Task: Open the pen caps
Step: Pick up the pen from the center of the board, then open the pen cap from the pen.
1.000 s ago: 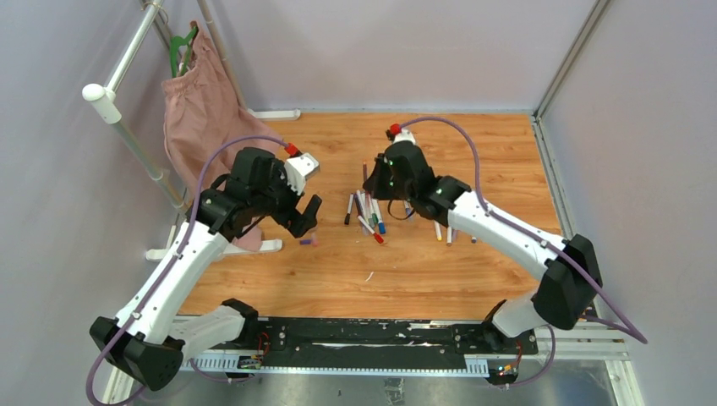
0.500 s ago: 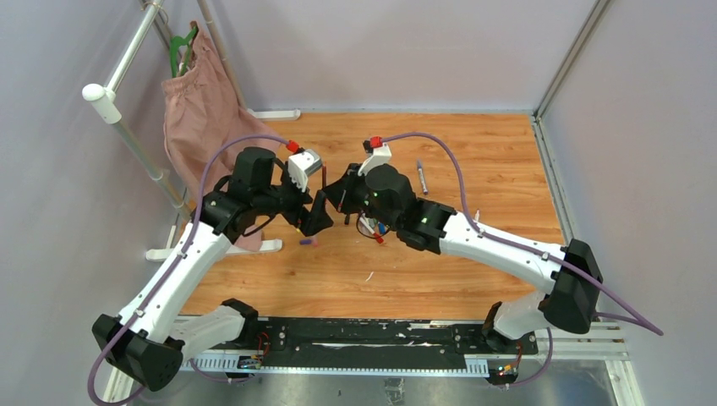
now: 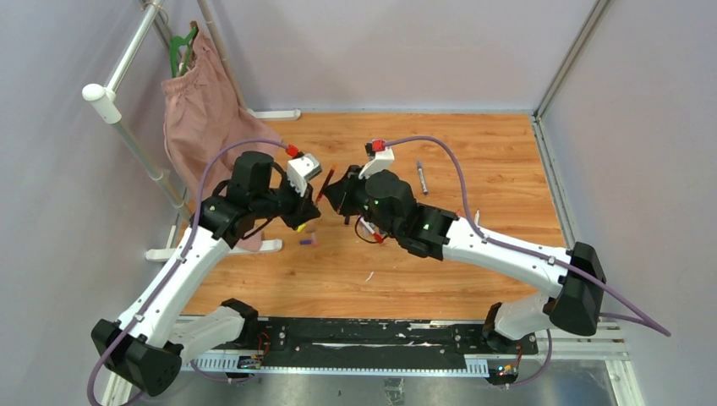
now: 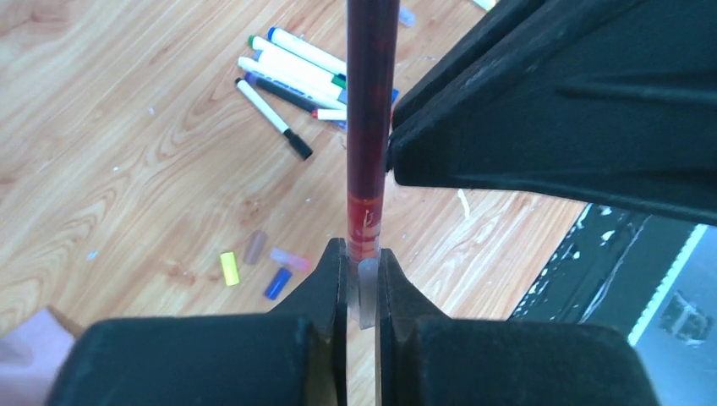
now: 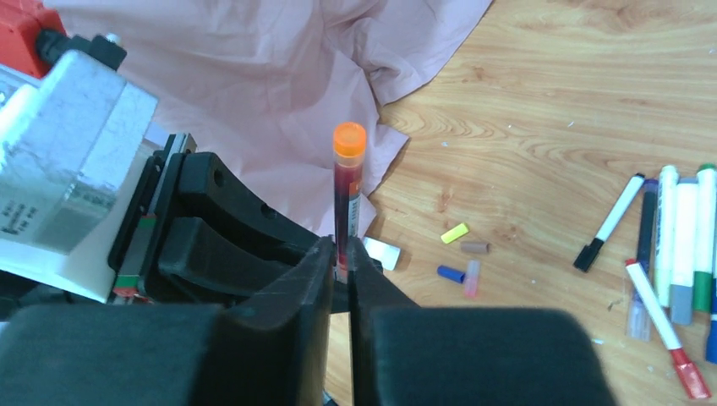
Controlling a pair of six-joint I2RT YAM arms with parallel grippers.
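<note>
One red pen point(image 4: 372, 101) spans both grips: left fingers point(image 4: 342, 275) clamp its tip, right fingers point(image 5: 330, 262) pinch the barrel just beside them, likely braced to pull it open.

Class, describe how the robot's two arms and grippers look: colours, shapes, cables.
The left arm and right arm have white tubular links with black joints. A purple cable runs along each. The left gripper and right gripper are black, tapering wedges.
</note>
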